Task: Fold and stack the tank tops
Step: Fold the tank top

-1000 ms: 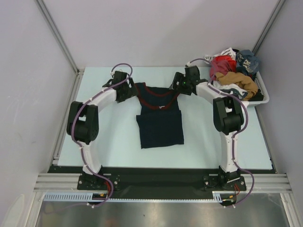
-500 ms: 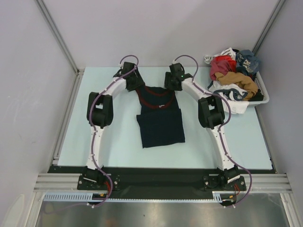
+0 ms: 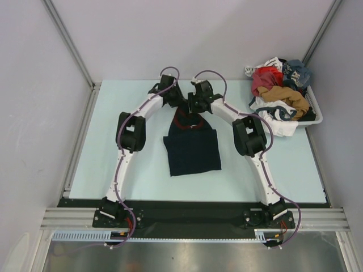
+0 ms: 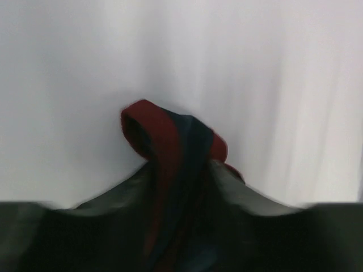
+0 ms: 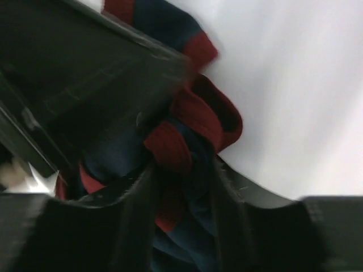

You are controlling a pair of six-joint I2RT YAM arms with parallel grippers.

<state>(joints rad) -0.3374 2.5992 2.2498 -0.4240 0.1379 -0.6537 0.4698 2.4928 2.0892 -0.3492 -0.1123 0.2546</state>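
The dark navy tank top [image 3: 191, 148] with maroon trim lies at the table's middle, its lower part folded flat. Its shoulder straps are pulled together at the far end. My left gripper [image 3: 174, 101] is partly open around the left strap [image 4: 170, 164], a bunch of maroon and navy cloth between its fingers. My right gripper [image 3: 195, 105] is partly open around the right strap [image 5: 187, 153]. The two grippers sit close together above the neckline. The white tank top with navy trim lies partly in the basket [image 3: 272, 110] at the back right, among other clothes.
A white basket [image 3: 313, 116] piled with red, tan, blue and white clothes stands at the back right corner. The pale table [image 3: 130, 170] is bounded by grey walls on the left, the back and the right.
Both grippers have moved inward toward each other with the straps, the left one also a little farther back. The top of the tank top has narrowed and bunched. The folded lower part has stayed in place.
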